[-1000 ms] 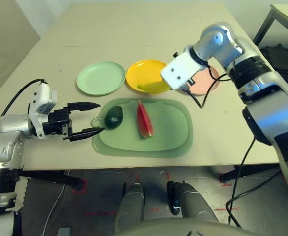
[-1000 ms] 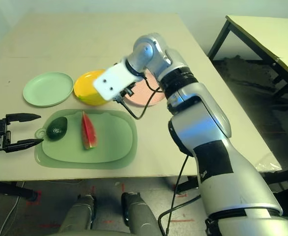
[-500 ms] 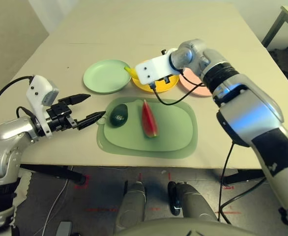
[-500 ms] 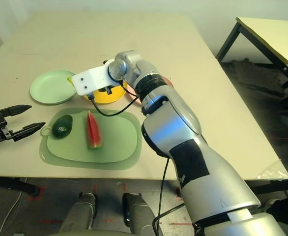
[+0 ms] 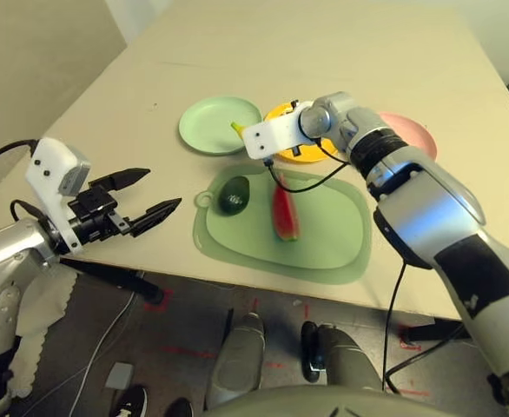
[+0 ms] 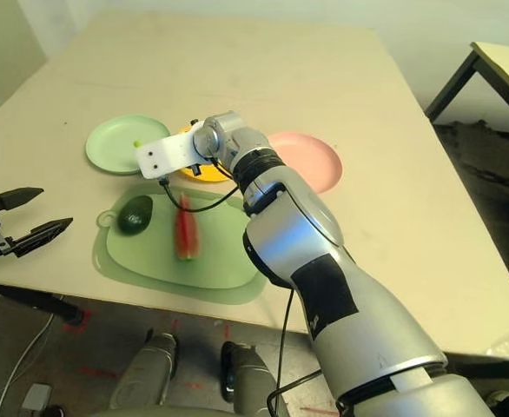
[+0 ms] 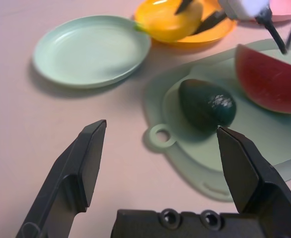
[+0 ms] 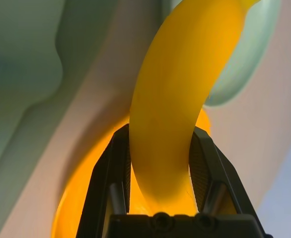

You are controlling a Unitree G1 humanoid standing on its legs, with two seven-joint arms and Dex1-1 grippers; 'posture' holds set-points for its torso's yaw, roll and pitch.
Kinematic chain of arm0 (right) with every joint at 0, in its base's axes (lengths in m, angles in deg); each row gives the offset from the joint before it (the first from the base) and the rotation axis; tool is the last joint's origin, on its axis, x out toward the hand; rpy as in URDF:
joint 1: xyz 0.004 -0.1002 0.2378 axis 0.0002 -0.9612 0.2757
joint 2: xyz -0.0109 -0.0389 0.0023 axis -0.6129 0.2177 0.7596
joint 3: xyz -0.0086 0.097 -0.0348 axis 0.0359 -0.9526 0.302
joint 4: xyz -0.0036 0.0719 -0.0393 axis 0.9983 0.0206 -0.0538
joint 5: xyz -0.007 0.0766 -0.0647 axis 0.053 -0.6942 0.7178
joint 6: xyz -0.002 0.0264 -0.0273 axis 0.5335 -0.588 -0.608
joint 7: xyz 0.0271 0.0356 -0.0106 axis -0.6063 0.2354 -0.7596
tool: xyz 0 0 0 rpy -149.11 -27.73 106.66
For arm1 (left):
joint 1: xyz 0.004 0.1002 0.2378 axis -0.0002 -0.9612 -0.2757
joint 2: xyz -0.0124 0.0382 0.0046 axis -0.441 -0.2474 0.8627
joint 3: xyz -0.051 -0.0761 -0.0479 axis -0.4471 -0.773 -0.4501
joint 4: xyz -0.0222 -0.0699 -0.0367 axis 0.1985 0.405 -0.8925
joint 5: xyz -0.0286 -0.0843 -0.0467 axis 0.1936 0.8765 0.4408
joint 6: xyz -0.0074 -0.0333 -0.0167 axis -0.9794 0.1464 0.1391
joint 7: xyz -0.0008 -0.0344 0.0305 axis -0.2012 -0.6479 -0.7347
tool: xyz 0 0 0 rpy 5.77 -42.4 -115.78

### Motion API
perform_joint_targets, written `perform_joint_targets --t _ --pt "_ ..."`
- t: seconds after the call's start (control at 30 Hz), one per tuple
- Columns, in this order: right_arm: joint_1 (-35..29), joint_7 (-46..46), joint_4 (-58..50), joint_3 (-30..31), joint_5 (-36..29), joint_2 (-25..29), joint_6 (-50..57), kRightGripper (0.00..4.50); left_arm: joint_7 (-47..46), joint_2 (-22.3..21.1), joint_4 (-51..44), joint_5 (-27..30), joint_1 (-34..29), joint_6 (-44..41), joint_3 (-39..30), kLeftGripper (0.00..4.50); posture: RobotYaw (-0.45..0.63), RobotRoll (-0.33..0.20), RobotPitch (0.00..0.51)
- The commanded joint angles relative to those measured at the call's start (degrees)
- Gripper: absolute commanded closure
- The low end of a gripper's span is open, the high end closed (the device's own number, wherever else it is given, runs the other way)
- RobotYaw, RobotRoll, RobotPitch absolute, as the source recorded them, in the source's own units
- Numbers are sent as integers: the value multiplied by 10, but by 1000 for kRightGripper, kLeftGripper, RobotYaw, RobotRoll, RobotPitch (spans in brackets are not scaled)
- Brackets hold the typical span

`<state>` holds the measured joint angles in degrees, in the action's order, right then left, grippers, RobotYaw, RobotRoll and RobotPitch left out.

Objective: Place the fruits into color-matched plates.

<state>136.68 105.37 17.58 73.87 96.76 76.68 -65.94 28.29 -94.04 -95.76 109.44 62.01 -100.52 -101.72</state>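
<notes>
Banana (image 8: 170, 104) in right claw (image 8: 158, 163)

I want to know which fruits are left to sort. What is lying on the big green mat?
On the mat lie the avocado and the watermelon wedge, side by side. The right arm's cable crosses over the wedge's far end, hiding a bit of it.

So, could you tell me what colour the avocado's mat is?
Pale green mat; the avocado on it shows best in the left wrist view.
</notes>
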Motion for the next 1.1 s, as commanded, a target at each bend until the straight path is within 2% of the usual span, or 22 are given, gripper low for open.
perform_joint_targets --t 0.03,0.53,0.77,1.1 --pt "-2 -6 2 -3 1 6 8 2856 -7 -5 -9 4 14 -5 -4 0 312 0 207" --pt "-5 3 1 -17 -4 61 26 2856 23 -12 87 -39 123 36 79 0 168 0 200" --pt "-21 -5 3 -15 -1 80 41 2856 28 1 132 -66 186 58 132 0 142 0 200" --pt "-33 -18 2 -16 -1 78 45 2856 29 7 131 -69 198 55 144 0 145 0 216"
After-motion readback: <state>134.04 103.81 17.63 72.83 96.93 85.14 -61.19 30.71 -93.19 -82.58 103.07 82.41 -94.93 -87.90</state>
